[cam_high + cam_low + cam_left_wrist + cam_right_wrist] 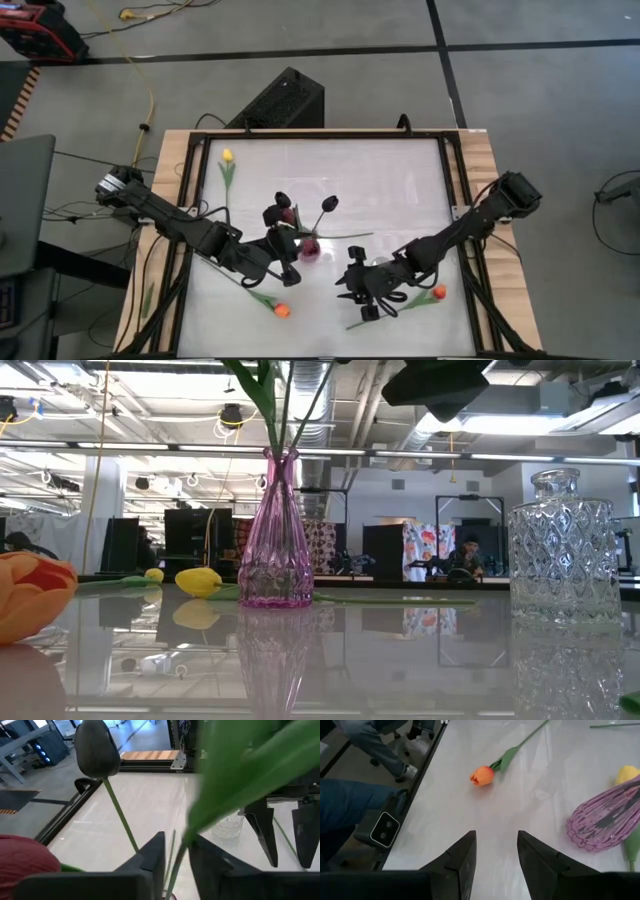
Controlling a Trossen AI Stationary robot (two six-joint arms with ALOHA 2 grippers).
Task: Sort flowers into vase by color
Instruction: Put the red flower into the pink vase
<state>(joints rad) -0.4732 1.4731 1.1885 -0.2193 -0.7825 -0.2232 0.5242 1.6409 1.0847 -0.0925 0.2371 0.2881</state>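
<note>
We see two dark, jointed arms, left arm (190,228) and right arm (455,235), with black wedge-shaped fingers (462,857).

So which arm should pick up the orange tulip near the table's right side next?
Right. The right gripper is open and empty, and that orange tulip lies just beside its arm; the left gripper is shut on a tulip stem at the pink vase.

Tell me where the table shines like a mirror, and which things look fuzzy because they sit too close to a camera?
Low view: the table mirrors the pink vase, the yellow tulip and the ceiling lights; the orange tulip at the edge is soft. Left wrist view: the green leaf and the red tulip head are blurred from nearness. High view: the tabletop shows a pale sheen.
</note>
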